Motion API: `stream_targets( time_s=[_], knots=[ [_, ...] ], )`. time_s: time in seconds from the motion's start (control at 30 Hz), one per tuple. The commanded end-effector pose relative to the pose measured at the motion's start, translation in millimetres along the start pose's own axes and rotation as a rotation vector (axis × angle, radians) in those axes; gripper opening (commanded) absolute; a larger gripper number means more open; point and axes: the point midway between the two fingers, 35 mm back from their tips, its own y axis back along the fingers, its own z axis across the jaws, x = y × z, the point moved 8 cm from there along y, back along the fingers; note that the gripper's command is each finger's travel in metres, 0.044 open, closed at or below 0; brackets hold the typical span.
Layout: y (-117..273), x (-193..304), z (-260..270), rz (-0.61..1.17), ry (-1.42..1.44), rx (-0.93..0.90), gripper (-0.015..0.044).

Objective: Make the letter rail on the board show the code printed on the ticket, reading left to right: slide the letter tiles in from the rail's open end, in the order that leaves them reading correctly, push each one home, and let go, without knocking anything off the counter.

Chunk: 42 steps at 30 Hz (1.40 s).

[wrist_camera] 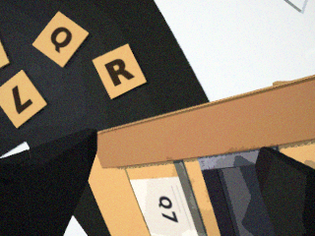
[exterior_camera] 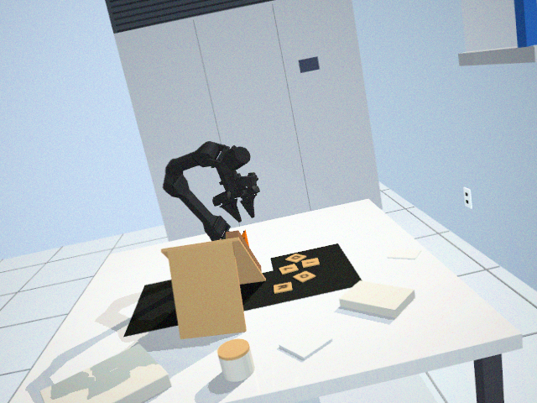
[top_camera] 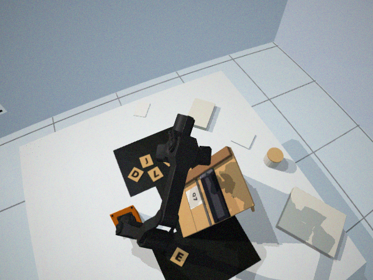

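The sloped wooden board (top_camera: 188,222) (exterior_camera: 208,290) carries a dark rail (top_camera: 215,195), with no tile in its visible part, and a white ticket (top_camera: 194,197) (wrist_camera: 153,197) reading Q7. A brown ledge (wrist_camera: 207,128) runs along one side. Letter tiles lie on the black mat (top_camera: 123,156) (exterior_camera: 340,258): J (top_camera: 146,160), D (top_camera: 135,174), Q (wrist_camera: 60,39) (exterior_camera: 304,276), R (wrist_camera: 119,71) (exterior_camera: 283,287), E (top_camera: 179,256), and one (top_camera: 155,174) (wrist_camera: 22,98) that looks like L or 7. My gripper (exterior_camera: 246,218) (wrist_camera: 179,148) is open and empty, high above the counter. The arm hides part of the board in the top view.
A lidded jar (top_camera: 275,155) (exterior_camera: 236,359), a large pale block (top_camera: 313,223) (exterior_camera: 108,377), a smaller block (top_camera: 201,112) (exterior_camera: 377,296) and thin white pieces (top_camera: 245,140) (top_camera: 142,109) stand or lie around the board and mat. The arm's orange base plate (top_camera: 132,210) is beside the mat.
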Motion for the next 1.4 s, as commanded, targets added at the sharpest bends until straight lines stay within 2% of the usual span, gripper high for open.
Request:
stream_targets(
  time_s=[0.0,0.2,0.4,0.73,1.0,1.37],
  knots=[
    [-48,-33,25,0.086,-0.138,-0.049,0.0340],
    [-134,-68,76,0.241,-0.366,-0.084,0.0340],
    [-206,-78,124,0.377,-0.546,-0.080,0.0340],
    [-207,-73,119,0.381,-0.552,-0.079,0.0340],
    [-237,-62,127,0.382,-0.552,-0.078,0.0340],
    [-241,-61,128,0.382,-0.552,-0.077,0.0340]
  ],
)
